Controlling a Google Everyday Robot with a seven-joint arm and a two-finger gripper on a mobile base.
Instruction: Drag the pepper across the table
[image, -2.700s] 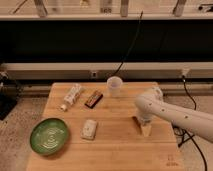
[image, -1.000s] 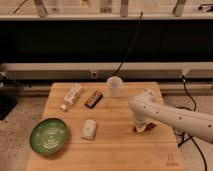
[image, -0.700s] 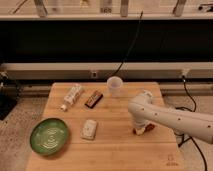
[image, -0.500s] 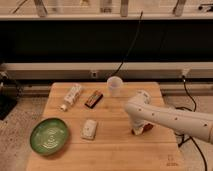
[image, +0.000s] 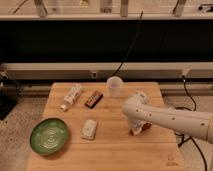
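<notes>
- On table (image: 107, 150) far left: green plate (image: 49, 136); white tube (image: 71, 96), dark bar (image: 93, 98), small white packet (image: 89, 129) near it.
- Centre back: white cup (image: 114, 86).
- Right of centre: gripper (image: 135, 131) pressed down at table; finger gap hidden, can't tell.
- Pepper (image: 141, 129): reddish bit at gripper tip, touching.
- Progress: contact looks made, drag likely mid-way; plenty of table left.

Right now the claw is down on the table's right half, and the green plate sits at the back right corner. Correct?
Not quite. The green plate sits at the front left corner of the table, as the camera view shows. The claw is indeed down on the right half.
</notes>
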